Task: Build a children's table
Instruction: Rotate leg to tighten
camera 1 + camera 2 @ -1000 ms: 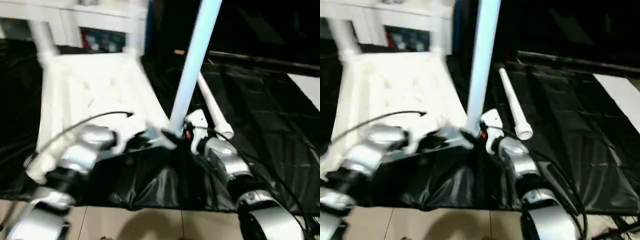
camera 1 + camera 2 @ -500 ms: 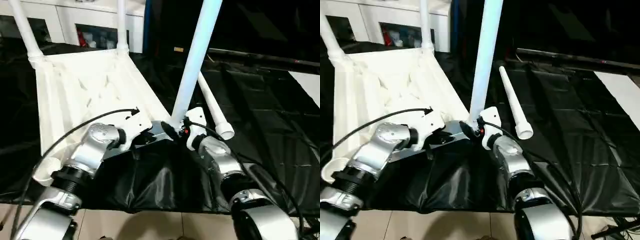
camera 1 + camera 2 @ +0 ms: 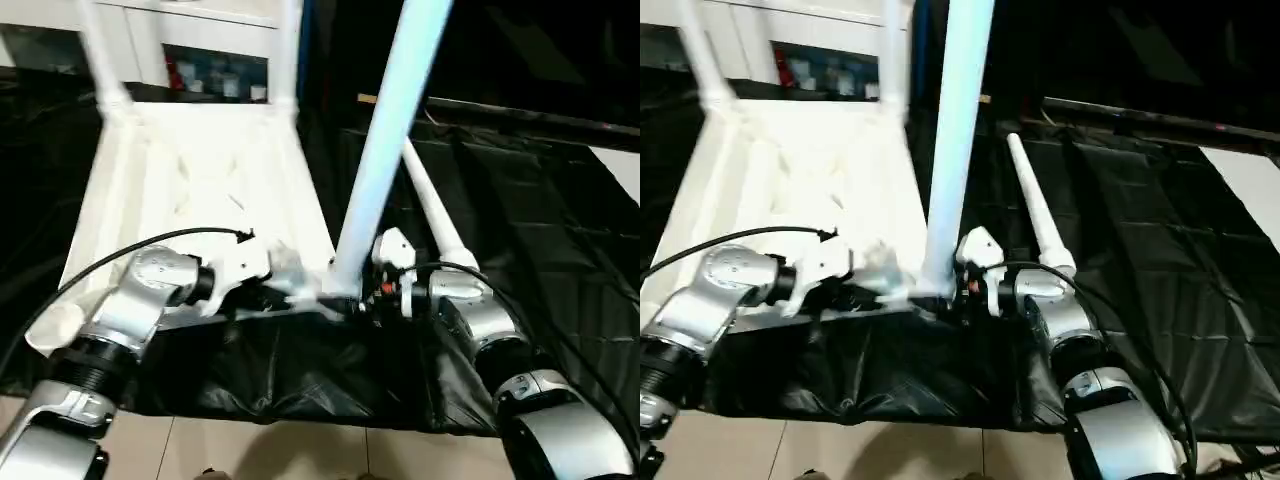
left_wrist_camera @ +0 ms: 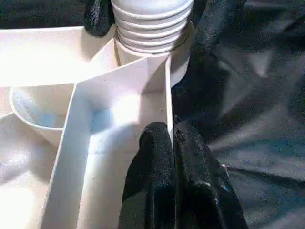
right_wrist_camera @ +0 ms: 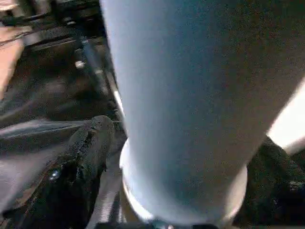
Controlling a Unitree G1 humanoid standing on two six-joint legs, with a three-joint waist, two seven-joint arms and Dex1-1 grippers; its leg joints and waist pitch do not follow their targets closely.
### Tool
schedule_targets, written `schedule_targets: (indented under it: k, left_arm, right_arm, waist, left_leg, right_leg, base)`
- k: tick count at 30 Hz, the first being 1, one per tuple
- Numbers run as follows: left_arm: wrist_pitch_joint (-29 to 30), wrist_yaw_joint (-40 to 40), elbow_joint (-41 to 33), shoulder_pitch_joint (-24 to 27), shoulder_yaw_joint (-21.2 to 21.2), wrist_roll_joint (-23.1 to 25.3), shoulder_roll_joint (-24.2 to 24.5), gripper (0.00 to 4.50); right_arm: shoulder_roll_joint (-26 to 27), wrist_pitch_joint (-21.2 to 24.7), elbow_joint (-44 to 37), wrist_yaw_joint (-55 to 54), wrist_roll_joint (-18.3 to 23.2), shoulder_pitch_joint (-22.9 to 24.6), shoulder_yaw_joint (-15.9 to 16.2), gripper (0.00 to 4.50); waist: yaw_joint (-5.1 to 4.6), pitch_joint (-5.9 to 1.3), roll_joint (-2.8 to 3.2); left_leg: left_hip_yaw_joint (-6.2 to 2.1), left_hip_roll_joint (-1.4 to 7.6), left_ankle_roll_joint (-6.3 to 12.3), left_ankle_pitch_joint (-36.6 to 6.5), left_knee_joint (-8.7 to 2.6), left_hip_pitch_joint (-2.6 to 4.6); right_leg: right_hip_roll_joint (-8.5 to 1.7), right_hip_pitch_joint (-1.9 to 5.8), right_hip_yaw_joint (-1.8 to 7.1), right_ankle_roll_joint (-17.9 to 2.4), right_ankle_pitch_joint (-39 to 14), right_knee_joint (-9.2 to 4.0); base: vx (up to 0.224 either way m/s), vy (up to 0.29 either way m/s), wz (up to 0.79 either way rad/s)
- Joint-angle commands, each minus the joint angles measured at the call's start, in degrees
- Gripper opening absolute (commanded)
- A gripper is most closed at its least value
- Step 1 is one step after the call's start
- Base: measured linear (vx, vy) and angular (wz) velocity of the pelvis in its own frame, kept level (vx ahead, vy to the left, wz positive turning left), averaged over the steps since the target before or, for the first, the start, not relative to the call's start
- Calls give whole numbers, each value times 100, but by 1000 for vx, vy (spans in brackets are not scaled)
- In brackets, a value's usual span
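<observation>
Here my right end effector [image 5: 157,191] pinches the upright leg [image 3: 385,150] at the tabletop's [image 3: 200,180] near corner socket; my left end effector [image 4: 174,167] pinches the rib beside it.

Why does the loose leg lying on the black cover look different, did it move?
No. The loose leg lies at the same spot beside the standing leg and the tabletop; the camera shifted.

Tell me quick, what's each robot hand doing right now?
Left gripper: shut on the tabletop's rim.
Right gripper: shut on the upright leg.
</observation>
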Motion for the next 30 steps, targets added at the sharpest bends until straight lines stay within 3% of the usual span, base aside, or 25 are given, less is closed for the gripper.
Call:
schedule_targets:
  k: [1,3,5,9,15,17,20,21,24,26,30]
  left_arm:
    - [-124,-194,11,45,-275,40,-54,0]
    - [-217,-279,72,15,-320,65,-5,0]
    - [-275,-322,137,-14,-332,77,19,0]
    - [-339,-352,266,-47,-318,90,34,0]
    - [-173,183,271,21,-180,137,-142,0]
    - [58,804,327,-9,-160,351,-314,0]
    - [353,1410,307,-36,-67,399,-673,0]
    - [528,1635,240,-38,-51,412,-857,0]
    - [862,2045,102,-59,-136,511,-1280,0]
    - [961,2302,169,-154,-228,638,-1506,0]
    - [931,2485,316,-292,-371,771,-1722,0]
  right_arm:
    - [8,-25,-50,268,-91,-55,162,350]
    - [-7,-77,-25,355,-115,-92,225,347]
    - [2,-81,-2,404,-122,-118,243,312]
    - [46,42,-45,420,-79,-98,208,282]
    - [206,437,-187,-150,90,112,-8,271]
    - [402,535,-135,-897,126,157,-178,271]
    - [696,498,34,-2010,57,125,-367,271]
    - [854,493,156,-2561,45,75,-470,271]
    - [1227,385,466,-3780,-29,-93,-635,271]
    - [1458,308,638,-4401,-27,-244,-736,271]
    - [1716,106,618,-4643,-23,-344,-810,271]
  waist:
    - [-13,-332,67]
    - [5,-333,79]
    - [10,-335,73]
    - [22,-337,81]
    - [34,-332,104]
    - [7,-294,107]
    - [-24,-252,85]
    - [-34,-259,117]
    - [-117,-266,85]
    - [-138,-277,98]
    - [-122,-314,117]
  left_leg:
    - [85,41,304,-995,-343,62]
    - [84,42,259,-1010,-348,70]
    - [84,41,235,-1024,-349,71]
    - [85,37,200,-1008,-348,70]
    - [80,41,153,-1077,-355,78]
    - [67,41,10,-1385,-390,90]
    - [21,30,-205,-1942,-420,125]
    - [0,25,-254,-2046,-423,138]
    - [-22,8,-292,-2018,-430,92]
    - [-10,-1,-244,-2078,-405,123]
    - [17,-6,-119,-1770,-400,72]
  right_leg:
    - [-308,291,152,-1399,-454,-348]
    - [-307,292,148,-1394,-459,-347]
    - [-305,294,145,-1388,-461,-343]
    - [-304,298,146,-1392,-412,-335]
    - [-304,296,145,-1392,-447,-342]
    - [-310,270,153,-1287,-948,-394]
    - [-345,228,162,-965,-2224,-509]
    - [-353,216,164,-872,-2481,-527]
    - [-333,215,148,-753,-2545,-535]
    - [-330,174,161,-733,-2536,-556]
    - [-286,215,162,-874,-1610,-485]
  base:
    - [0,0,0]
    - [0,0,0]
    - [0,0,0]
    - [0,0,0]
    - [0,0,0]
    - [0,0,0]
    - [0,0,0]
    - [0,0,0]
    - [0,0,0]
    - [0,0,0]
    - [0,0,0]
